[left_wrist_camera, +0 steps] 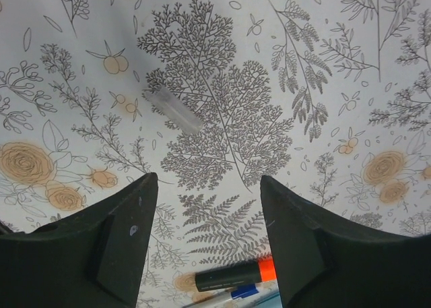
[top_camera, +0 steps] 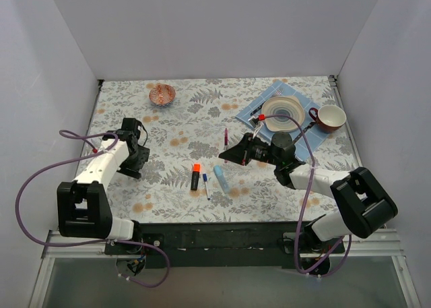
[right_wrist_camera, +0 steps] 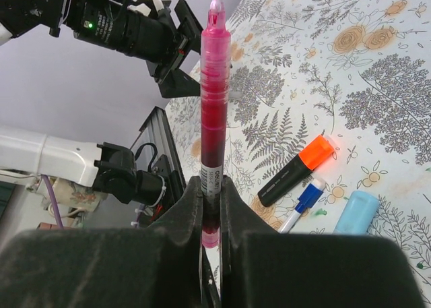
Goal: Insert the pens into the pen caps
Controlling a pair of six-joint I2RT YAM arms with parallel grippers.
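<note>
My right gripper [right_wrist_camera: 211, 183] is shut on the lower end of a thin dark-red pen [right_wrist_camera: 214, 106], which stands upright with its tip at the top. From above, this gripper [top_camera: 236, 153] and the dark-red pen [top_camera: 226, 136] hang over the table's middle. On the cloth below lie a black marker with an orange end [top_camera: 195, 175], a thin white pen with a blue tip [top_camera: 205, 185] and a chunky light-blue marker [top_camera: 220, 176]. My left gripper [left_wrist_camera: 209, 178] is open over the table, nothing between its fingers. A small clear cap [left_wrist_camera: 176, 110] lies ahead of it.
A small patterned bowl [top_camera: 162, 94] stands at the back left. At the back right a blue cloth [top_camera: 279, 90] bears a plate [top_camera: 283, 112], with a red cup [top_camera: 330, 118] beside it. White walls close in three sides.
</note>
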